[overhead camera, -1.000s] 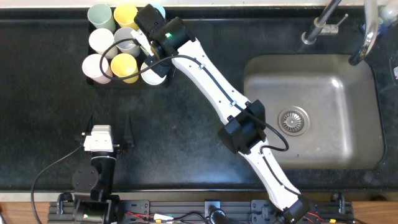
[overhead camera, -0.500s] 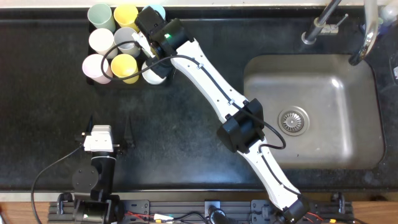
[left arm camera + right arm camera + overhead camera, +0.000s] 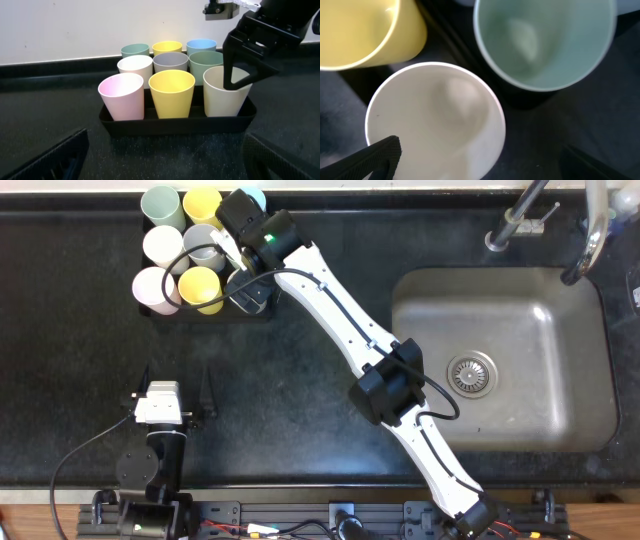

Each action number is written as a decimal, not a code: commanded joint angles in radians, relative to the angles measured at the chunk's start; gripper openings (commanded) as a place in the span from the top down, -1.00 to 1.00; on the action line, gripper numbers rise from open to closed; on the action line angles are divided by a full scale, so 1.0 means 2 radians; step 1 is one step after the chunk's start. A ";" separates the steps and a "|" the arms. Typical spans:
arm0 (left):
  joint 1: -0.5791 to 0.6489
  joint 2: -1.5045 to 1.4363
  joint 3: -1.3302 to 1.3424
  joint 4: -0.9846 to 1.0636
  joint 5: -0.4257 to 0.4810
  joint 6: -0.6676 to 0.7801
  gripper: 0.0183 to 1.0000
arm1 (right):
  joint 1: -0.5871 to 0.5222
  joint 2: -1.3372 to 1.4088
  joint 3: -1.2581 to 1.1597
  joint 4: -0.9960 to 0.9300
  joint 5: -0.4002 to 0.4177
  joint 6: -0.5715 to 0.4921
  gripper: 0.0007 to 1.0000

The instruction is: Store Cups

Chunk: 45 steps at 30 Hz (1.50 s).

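At the counter's far edge, toward its left end: one black tray [image 3: 175,126], three rows of three, a cup upright in every place.

- Item 1. Cream cup [image 3: 224,106], in the tray corner nearest the sink and the counter's near edge. It stands upright, mouth up and empty.
- Item 2. Yellow cup [image 3: 172,94], just beside the cream cup in the same row.
- Item 3. Pink cup [image 3: 121,96], at the other end of that row.
- Item 4. Middle row: white cup [image 3: 135,66], grey cup [image 3: 170,62], pale green cup [image 3: 207,60]. The pale green one sits directly behind the cream cup.
- Item 5. Row next to the counter's far edge: grey-green cup [image 3: 135,50], second yellow cup [image 3: 167,47], blue cup [image 3: 201,45].
- Item 6. Right pincer [image 3: 241,80], directly above the cream cup, fingers spread wide and holding nothing. One finger hangs at the cup's rim; whether it touches cannot be told. Its white arm crosses the counter slantwise from the near edge.
- Item 7. Left pincer [image 3: 176,383], low over bare counter [image 3: 80,360] near the near edge and well apart from the tray. Its fingers are spread wide and hold nothing.
- Item 8. Steel sink [image 3: 420,330], set into the counter's right part, with a faucet [image 3: 520,218] at the far edge.
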 commanded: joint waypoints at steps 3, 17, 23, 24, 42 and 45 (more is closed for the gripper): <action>-0.004 -0.005 -0.001 -0.002 0.002 0.010 -1.00 | -0.010 -0.005 0.017 0.029 0.074 0.036 -0.99; -0.004 -0.005 -0.001 -0.002 0.002 0.010 -1.00 | -0.081 -0.117 0.164 -0.093 0.037 0.120 -1.00; -0.004 -0.005 -0.001 -0.002 0.002 0.010 -1.00 | -0.160 -0.282 0.030 -0.109 0.057 0.141 -0.99; -0.004 -0.005 -0.001 -0.002 0.002 0.010 -1.00 | -0.172 -0.311 -0.010 -0.109 0.064 0.143 -1.00; -0.004 -0.005 -0.001 -0.002 0.002 0.009 -1.00 | -0.275 -0.865 -0.959 0.400 0.178 0.241 -1.00; -0.004 -0.005 -0.001 -0.002 0.002 0.010 -1.00 | -0.275 -0.918 -1.047 0.562 0.219 0.241 -1.00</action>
